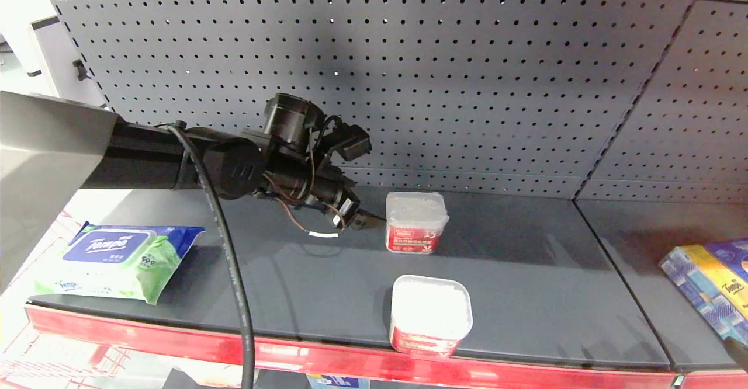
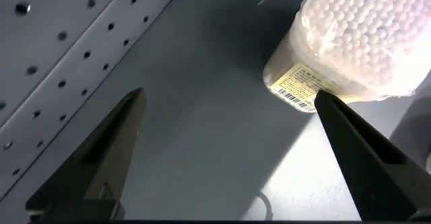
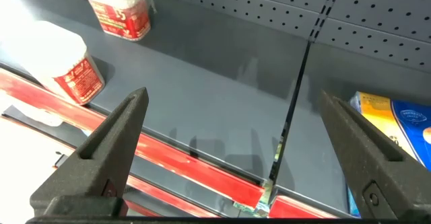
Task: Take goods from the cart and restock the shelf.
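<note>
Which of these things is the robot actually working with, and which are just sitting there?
In the job: left gripper, open near the rear swab tub; front swab tub; shelf.
Probably bystanders: wipes pack; blue-yellow packs.

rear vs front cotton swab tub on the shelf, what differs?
Rear cotton swab tub stands mid-shelf; front cotton swab tub sits at the red front edge. The rear tub is right beside the open left gripper; the front tub lies farther from it. Both are upright, white-topped, red-labelled tubs.
</note>
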You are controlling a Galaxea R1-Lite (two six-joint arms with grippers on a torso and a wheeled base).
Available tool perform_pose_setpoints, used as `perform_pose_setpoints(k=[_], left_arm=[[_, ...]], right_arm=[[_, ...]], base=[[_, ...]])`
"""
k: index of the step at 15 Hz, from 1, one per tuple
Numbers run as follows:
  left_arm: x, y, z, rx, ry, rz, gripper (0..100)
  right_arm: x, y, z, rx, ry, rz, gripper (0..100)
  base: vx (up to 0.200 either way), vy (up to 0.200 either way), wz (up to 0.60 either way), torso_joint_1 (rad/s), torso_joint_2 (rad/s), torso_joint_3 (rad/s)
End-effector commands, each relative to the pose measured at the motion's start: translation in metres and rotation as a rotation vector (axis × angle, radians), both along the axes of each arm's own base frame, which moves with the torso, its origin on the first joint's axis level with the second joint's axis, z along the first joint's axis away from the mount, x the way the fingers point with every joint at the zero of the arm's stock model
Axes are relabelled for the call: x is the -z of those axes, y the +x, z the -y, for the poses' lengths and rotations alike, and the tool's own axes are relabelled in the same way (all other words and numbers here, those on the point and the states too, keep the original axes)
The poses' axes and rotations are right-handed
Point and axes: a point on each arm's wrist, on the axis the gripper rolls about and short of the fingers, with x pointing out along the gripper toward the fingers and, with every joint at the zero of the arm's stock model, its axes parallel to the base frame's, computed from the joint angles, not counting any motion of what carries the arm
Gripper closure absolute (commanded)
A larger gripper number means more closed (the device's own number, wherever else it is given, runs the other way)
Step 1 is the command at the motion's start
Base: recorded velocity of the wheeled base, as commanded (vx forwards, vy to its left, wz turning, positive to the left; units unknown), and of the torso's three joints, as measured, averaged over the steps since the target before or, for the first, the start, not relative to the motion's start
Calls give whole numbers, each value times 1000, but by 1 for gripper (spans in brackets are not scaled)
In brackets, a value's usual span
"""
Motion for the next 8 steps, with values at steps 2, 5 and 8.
perform_pose_setpoints(k=[2,5,8], left_arm=[[3,4,7,9,-1,5,0],[3,7,10,11,-4,9,0],[5,7,12,17,-3,7,0]], right_arm=[[0,0,0,-1,0,2,0],[0,0,0,-1,0,4,0],[0,0,0,-1,0,2,0]], base=[[0,0,0,0,0,0],[0,0,0,0,0,0],[0,0,0,0,0,0]])
